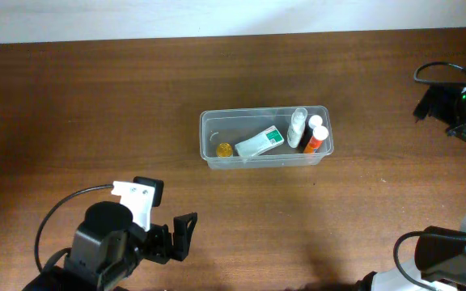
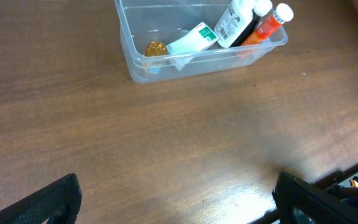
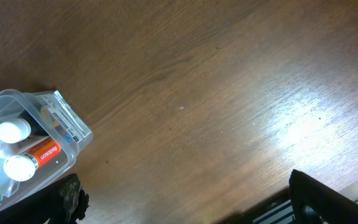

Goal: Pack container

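Observation:
The container (image 1: pixel 249 113) is a clear rectangular tub at mid-table. In it lie a gold round piece (image 1: pixel 225 149), a white and green box (image 1: pixel 260 143), a white bottle (image 1: pixel 298 127) and an orange bottle with a white cap (image 1: pixel 315 139). My left gripper (image 1: pixel 186 234) is open and empty near the front left, well short of the tub. In the left wrist view its fingers (image 2: pixel 179 208) frame bare wood, with the container (image 2: pixel 126 43) ahead. My right gripper (image 1: pixel 424 103) is at the far right; its fingers (image 3: pixel 185 211) are open and empty, with the container's end (image 3: pixel 73 134) at the left.
The brown wooden table (image 1: pixel 95 105) runs to a pale wall at the back. Cables and the right arm's base (image 1: pixel 447 250) stand at the right edge. A label sticks to the container's end wall (image 3: pixel 64 121).

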You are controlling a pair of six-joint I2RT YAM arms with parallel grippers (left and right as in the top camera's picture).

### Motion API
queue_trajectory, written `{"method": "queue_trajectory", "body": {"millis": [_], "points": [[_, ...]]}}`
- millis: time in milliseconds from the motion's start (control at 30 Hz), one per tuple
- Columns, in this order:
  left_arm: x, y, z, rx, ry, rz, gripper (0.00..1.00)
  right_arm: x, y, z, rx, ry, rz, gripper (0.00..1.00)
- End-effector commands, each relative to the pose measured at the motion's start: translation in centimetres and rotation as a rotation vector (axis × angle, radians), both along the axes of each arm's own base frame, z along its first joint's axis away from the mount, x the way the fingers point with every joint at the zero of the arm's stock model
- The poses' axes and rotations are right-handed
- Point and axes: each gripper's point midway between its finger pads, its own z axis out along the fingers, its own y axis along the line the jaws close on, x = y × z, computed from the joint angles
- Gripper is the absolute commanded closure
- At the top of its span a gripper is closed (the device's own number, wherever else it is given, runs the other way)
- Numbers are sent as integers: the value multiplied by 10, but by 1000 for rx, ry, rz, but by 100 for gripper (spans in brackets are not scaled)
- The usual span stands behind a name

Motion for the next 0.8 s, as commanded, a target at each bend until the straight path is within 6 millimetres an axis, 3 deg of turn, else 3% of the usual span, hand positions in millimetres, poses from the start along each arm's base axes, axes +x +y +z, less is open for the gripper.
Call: {"method": "queue_trajectory", "body": {"millis": [0, 333, 600, 767], "points": [[-2, -2, -2, -10, 18, -1, 0, -4, 0, 7, -8, -22, -12, 2], [-3, 0, -6, 6, 22, -6, 1, -4, 0, 7, -8, -23, -12, 2], [3, 12, -24, 74, 32, 51, 1, -3, 0, 7, -8, -23, -12, 2], [5, 13, -30, 114, -33, -11, 1, -4, 0, 7, -8, -23, -12, 2]]}}
